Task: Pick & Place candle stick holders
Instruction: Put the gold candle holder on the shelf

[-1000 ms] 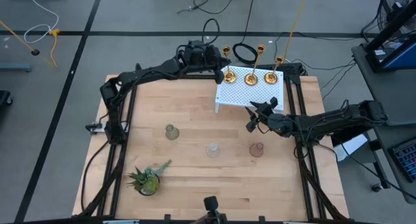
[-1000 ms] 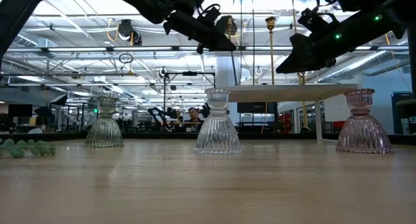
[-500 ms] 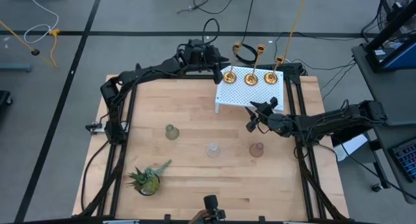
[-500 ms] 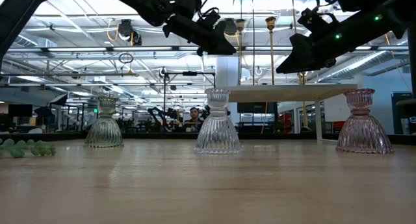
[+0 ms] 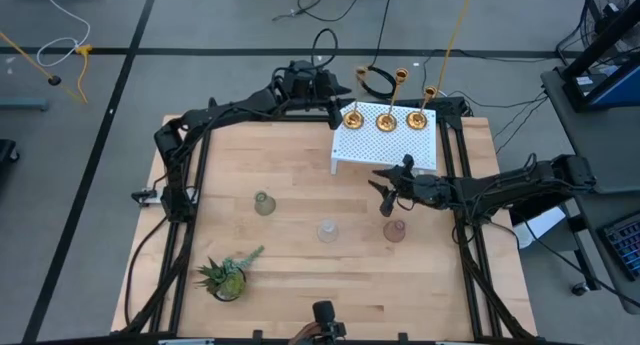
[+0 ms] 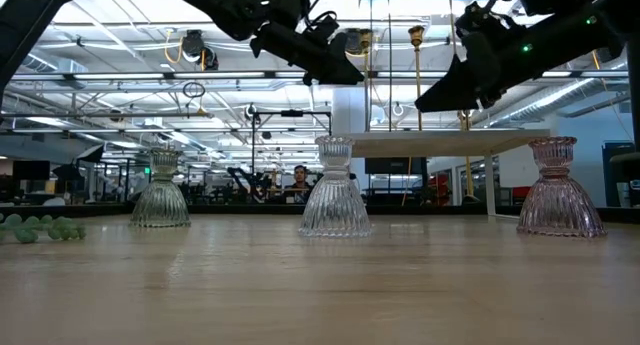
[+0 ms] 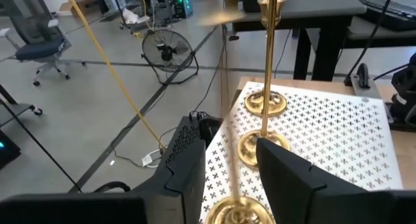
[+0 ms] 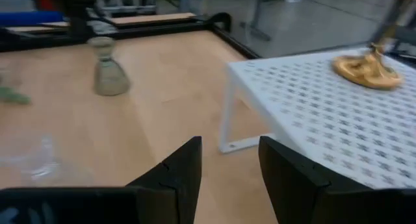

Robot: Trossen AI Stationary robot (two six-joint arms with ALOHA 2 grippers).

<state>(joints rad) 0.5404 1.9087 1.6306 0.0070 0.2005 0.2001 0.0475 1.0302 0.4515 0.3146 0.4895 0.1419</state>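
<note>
Three brass holders (image 5: 386, 120) on white shelf (image 5: 385, 150) | potted plant (image 5: 226, 276) well apart | both jaws open, empty

The left arm stretches from the frame's left edge up toward the upper middle of the high view, its left pincer (image 5: 338, 107) with fingers (image 7: 188, 160) parted. The right arm reaches in from the right edge to right of centre, its right pincer (image 5: 385, 192) angled downward, fingers (image 8: 185, 164) spread apart, holding nothing.
</note>
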